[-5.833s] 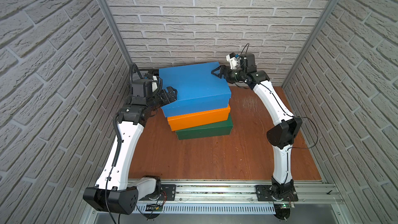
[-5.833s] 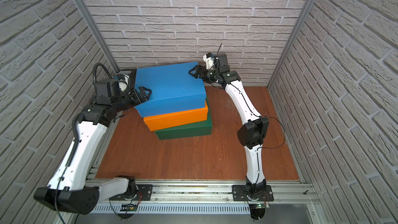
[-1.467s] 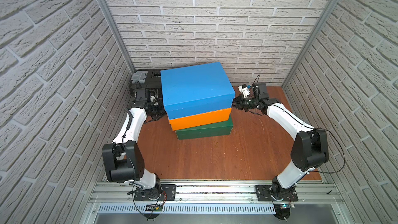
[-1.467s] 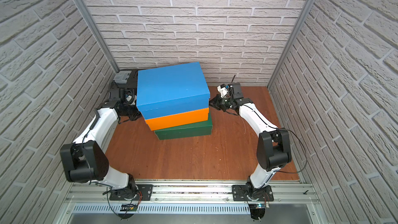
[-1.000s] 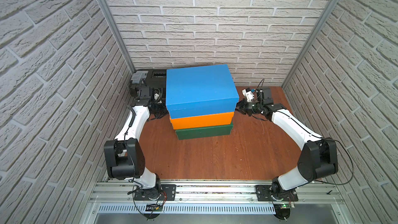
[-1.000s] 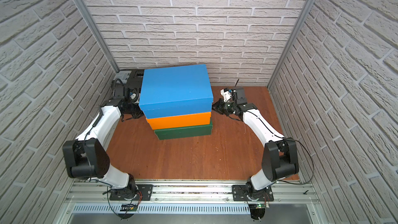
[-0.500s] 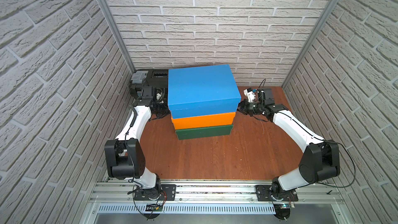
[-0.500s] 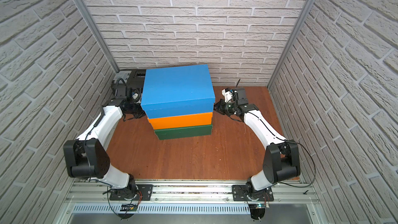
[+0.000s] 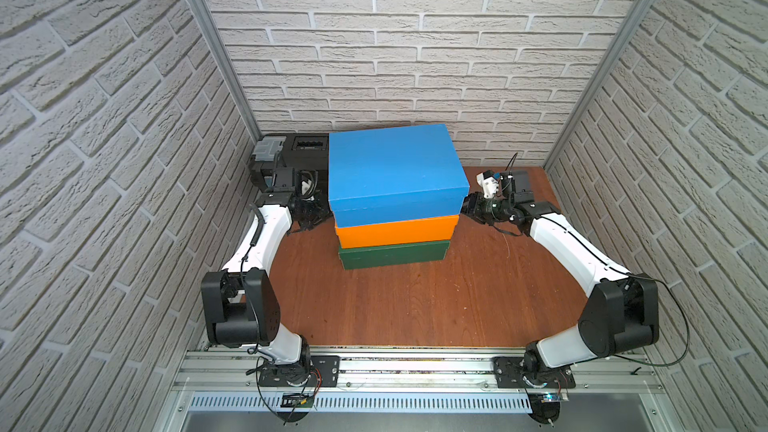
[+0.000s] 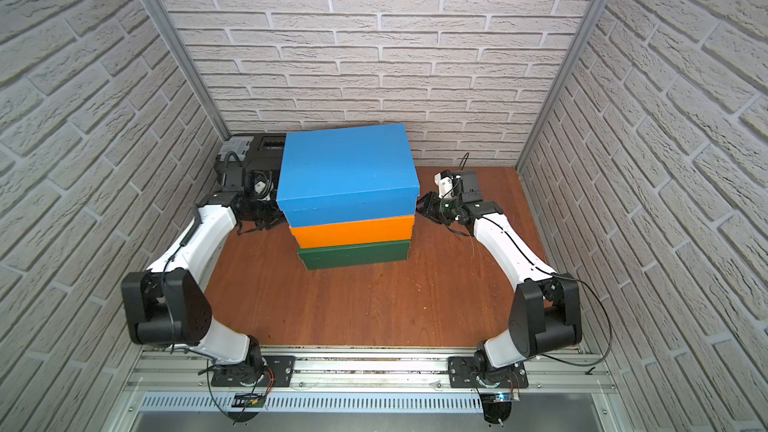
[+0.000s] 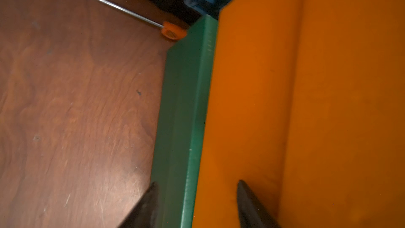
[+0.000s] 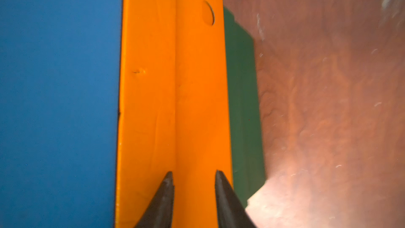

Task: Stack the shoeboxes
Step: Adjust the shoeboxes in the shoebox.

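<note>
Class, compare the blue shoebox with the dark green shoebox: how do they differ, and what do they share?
The blue shoebox tops the stack, resting on the orange shoebox; the dark green shoebox is at the bottom, on the wooden table. In both top views the blue shoebox shows its whole lid; the dark green shoebox shows only its front side. Both are plain rectangular boxes lying flat in one stack.

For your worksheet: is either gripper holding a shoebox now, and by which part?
Nothing is held. The left gripper and right gripper both have fingers spread apart, pointing at the ends of the orange shoebox.
</note>
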Robot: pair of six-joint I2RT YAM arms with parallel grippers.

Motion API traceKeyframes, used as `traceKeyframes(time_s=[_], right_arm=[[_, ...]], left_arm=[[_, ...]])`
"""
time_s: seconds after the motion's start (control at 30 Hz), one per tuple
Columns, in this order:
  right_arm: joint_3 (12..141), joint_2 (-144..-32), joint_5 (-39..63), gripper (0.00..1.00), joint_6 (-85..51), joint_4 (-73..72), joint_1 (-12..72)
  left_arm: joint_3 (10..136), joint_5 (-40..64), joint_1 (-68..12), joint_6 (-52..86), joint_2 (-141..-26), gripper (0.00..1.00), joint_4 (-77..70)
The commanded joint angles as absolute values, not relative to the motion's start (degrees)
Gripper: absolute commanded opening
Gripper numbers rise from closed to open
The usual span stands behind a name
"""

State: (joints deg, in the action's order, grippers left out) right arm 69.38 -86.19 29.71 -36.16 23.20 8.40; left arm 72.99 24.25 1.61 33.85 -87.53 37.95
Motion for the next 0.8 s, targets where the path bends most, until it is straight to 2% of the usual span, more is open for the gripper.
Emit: traceKeyframes(time_s=[0.0,0.07,0.17,0.77], right_arm=[[69.6,-83.9,34.2,0.52,-35.1,22.4,10.0],[69.8,-83.8,33.4,0.59,-34.7,23.0,9.9],[70.4,-83.7,33.4,0.62,-34.4,23.3,9.8],[72.2,-84.4,32.8,0.61,-33.9,25.3,9.8]], left_arm=[[73.2,25.6,2.2,32.8,-84.5,0.76,38.4],[73.4,25.7,3.7,32.4,-84.0,0.79,38.6],[73.5,26.4,5.6,32.0,-83.4,0.8,38.6],[65.9,29.1,4.5,33.2,-78.7,0.78,35.7]])
